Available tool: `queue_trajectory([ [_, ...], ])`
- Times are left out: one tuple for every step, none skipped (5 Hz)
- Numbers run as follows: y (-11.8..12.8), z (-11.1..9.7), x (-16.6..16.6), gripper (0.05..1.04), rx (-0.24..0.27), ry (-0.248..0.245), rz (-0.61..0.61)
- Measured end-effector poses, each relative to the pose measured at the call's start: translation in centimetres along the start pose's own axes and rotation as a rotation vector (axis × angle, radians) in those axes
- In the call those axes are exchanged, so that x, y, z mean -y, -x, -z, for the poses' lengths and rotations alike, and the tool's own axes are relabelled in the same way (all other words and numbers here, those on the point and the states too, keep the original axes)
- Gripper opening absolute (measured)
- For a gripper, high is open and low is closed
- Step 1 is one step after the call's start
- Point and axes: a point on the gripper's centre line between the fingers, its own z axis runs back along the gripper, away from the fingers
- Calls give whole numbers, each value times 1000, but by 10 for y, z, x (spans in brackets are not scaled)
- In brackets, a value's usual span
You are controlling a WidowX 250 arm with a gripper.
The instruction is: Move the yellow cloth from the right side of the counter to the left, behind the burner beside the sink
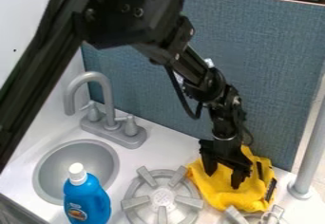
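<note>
The worktop (171,144) ended at the back against an upright blue-grey panel (273,52), and the hand (223,176) was low and near that panel, toward the right. A grey pole (313,142) stood beyond the yellow cloth (219,194), at the right, with a narrow strip of white surface between them. On the other side, the left burner (162,197) lay close against the cloth's edge, and the right burner (236,217) lay at its lower edge. More open white surface showed between the faucet (108,99) and the left burner, and on back to the panel.

The hand pointed down over the cloth, its fingers moderately parted, with yellow fabric visible between them. They met the cloth in the view, but whether they had hold of a fold could not be told.

The cloth sat bunched below the hand, bright yellow and softly creased, with a raised part behind the fingers and black patches along its right side.

At the left, the round grey sink (82,154) was set into the worktop, the faucet with its two handles behind it. A blue bottle (87,199) with a white cap (77,171) stood upright at the front, overlapping the sink's lower edge in the view; its contents could not be seen.
</note>
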Motion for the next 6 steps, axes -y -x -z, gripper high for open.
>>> queue_trajectory([
  [-12, -4, -8, 1000, 37, -61, 54],
  [-11, 9, -11, 1000, 7, -70, 86],
  [-11, 13, -28, 1001, -53, -137, 65],
  [-13, 15, -50, 1001, -71, -125, -8],
  [2, 10, -85, 1001, -91, -205, -135],
  [28, 1, -125, 1001, -140, -317, -268],
])
